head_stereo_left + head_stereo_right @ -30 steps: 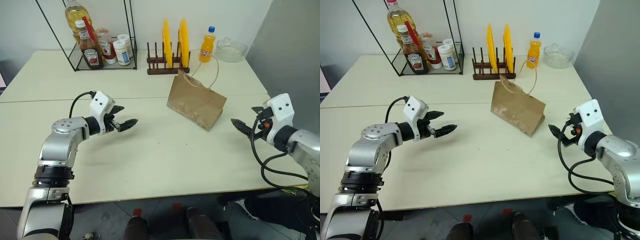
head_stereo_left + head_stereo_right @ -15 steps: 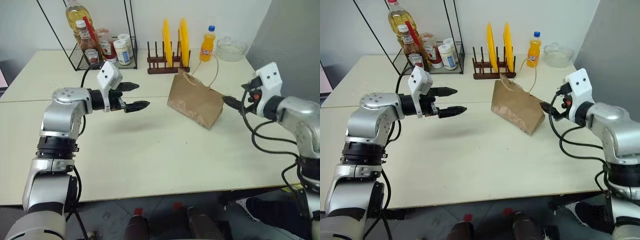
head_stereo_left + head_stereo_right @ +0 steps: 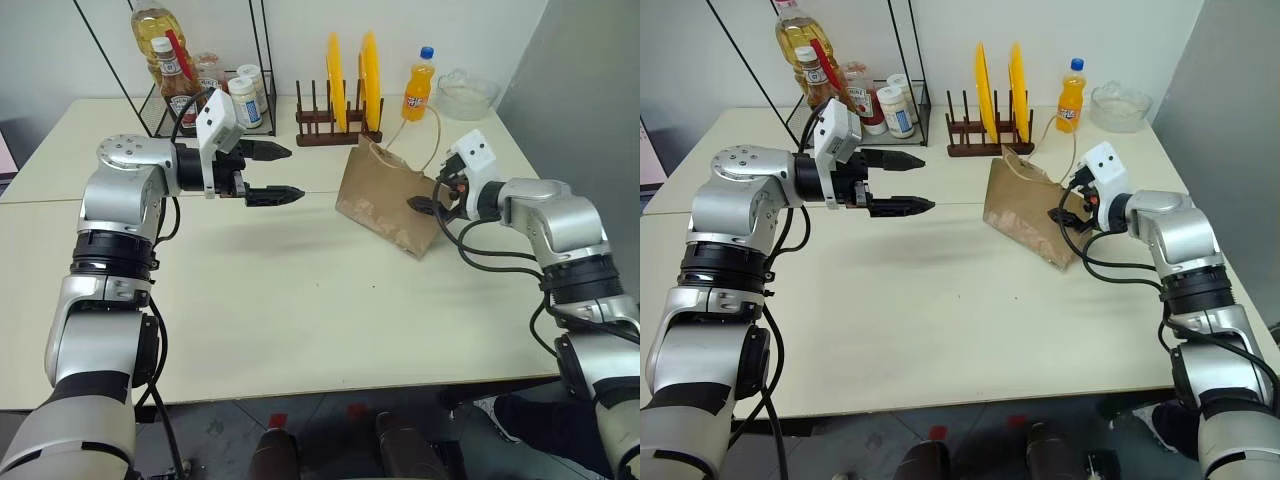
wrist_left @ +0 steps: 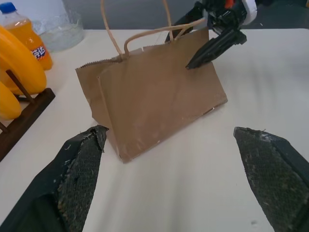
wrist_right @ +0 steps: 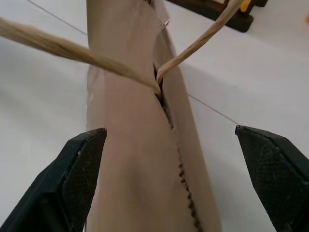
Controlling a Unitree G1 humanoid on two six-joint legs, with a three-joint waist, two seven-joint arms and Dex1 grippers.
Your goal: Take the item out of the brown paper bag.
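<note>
Brown paper bag (image 3: pixel 392 208) stands upright on the cream counter (image 3: pixel 300 300), right of centre, its mouth at the top and its beige cord handles (image 3: pixel 432 135) looped above the rim. The bag looks closed along its top edge in the right wrist view, with the two paper walls pressed near each other. The item named in the task cannot be seen; whether it sits inside the bag cannot be told.

Left claw (image 3: pixel 268 172): held above the counter to the left of the bag, pointing toward it, well apart from it. Fingers spread wide, nothing between them.

Right claw (image 3: pixel 428 200): at the bag's right upper corner, beside the handles. In the left wrist view one black finger (image 4: pixel 212 48) lies against or just in front of the bag's top edge; contact cannot be confirmed. In the right wrist view the fingers stand wide to either side of the bag's narrow end, not closed on the paper.

Back of counter: wooden rack with two yellow plates (image 3: pixel 345 75), orange soda bottle (image 3: pixel 416 85), clear glass bowl (image 3: pixel 464 93), and a black wire shelf (image 3: pixel 200 110) holding ketchup, an oil bottle and small jars.
</note>
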